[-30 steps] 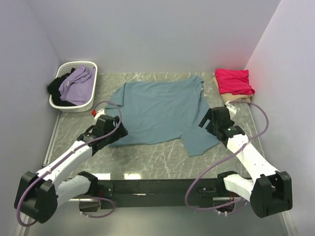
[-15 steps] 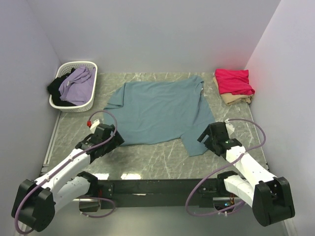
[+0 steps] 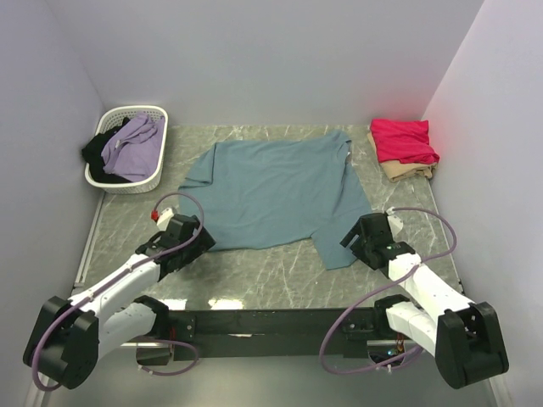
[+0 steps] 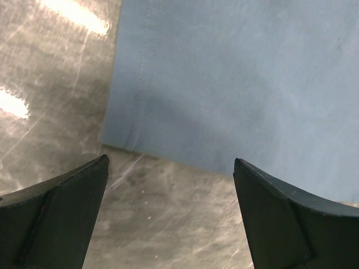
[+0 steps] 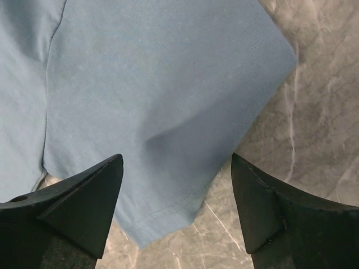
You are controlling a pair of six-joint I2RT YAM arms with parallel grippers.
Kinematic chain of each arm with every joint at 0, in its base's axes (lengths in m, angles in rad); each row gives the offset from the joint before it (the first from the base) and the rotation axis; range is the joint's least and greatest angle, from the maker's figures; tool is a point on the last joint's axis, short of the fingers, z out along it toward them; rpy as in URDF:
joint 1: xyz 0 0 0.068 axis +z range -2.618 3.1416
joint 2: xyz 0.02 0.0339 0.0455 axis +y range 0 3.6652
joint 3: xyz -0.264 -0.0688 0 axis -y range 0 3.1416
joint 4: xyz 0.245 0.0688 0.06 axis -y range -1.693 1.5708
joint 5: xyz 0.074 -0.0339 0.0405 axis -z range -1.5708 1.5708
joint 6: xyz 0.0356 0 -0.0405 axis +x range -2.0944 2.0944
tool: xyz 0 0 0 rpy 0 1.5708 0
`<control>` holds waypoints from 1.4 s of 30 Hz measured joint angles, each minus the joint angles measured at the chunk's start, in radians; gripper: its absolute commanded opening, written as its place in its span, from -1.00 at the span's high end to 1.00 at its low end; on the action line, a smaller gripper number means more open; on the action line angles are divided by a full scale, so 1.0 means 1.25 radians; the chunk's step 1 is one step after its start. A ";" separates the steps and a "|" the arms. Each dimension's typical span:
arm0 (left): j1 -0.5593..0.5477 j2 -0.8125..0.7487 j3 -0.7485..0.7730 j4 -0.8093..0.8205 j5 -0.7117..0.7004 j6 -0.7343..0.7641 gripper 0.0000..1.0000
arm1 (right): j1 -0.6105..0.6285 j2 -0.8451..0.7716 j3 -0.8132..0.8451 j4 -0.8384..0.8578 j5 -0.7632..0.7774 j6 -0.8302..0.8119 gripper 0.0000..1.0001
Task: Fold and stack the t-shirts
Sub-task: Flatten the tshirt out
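A dusty teal-blue t-shirt (image 3: 276, 191) lies spread flat on the marble table. A folded crimson-pink t-shirt (image 3: 404, 140) rests on a folded beige t-shirt (image 3: 407, 170) at the far right. My left gripper (image 3: 200, 240) is open just off the teal shirt's near left corner (image 4: 120, 140); its jaws stand wide over bare marble. My right gripper (image 3: 349, 240) is open over the shirt's near right sleeve hem (image 5: 168, 210), jaws either side of it, holding nothing.
A white slatted basket (image 3: 151, 184) at the far left holds lilac and black cloth. Grey walls close in the table on three sides. The table's near edge (image 3: 271, 301) meets the black arm rail.
Both arms drew back toward the near edge and lowered over the teal shirt's near corners. The shirt's left edge settled flat. In the last half second there was little movement.
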 measured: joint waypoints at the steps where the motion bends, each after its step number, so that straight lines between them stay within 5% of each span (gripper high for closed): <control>1: 0.000 0.005 0.000 0.007 -0.001 -0.001 -0.99 | 0.000 0.003 0.000 0.004 0.000 0.000 -0.53; 3: 0.000 0.012 0.000 0.020 -0.008 -0.002 -0.97 | 0.000 0.009 0.000 0.011 0.000 -0.001 -0.41; 6: 0.000 0.031 0.006 0.036 -0.022 -0.003 -0.64 | 0.001 0.028 0.002 0.026 0.000 -0.007 0.00; 7: 0.000 0.040 0.007 0.038 -0.030 -0.002 -0.31 | 0.001 0.038 0.003 0.031 -0.001 -0.006 0.25; 9: 0.000 0.049 0.009 0.042 -0.039 -0.005 0.03 | 0.002 0.051 0.005 0.041 -0.002 -0.016 0.43; 10: 0.000 0.057 0.009 0.041 -0.044 -0.003 0.42 | 0.002 0.056 0.005 0.043 -0.004 -0.016 0.50; 13: 0.000 0.079 0.011 0.040 -0.059 -0.003 0.92 | 0.002 0.068 0.005 0.050 -0.007 -0.025 0.67; 19: 0.000 0.119 0.030 0.038 -0.066 0.003 0.98 | 0.002 0.075 0.017 0.066 -0.018 -0.053 1.00; 28: 0.000 0.096 0.097 -0.024 -0.082 0.026 0.98 | 0.002 0.000 0.074 0.055 -0.025 -0.121 1.00; 42: 0.000 -0.119 0.486 -0.260 -0.085 0.135 0.98 | 0.007 -0.323 0.325 -0.063 -0.091 -0.255 1.00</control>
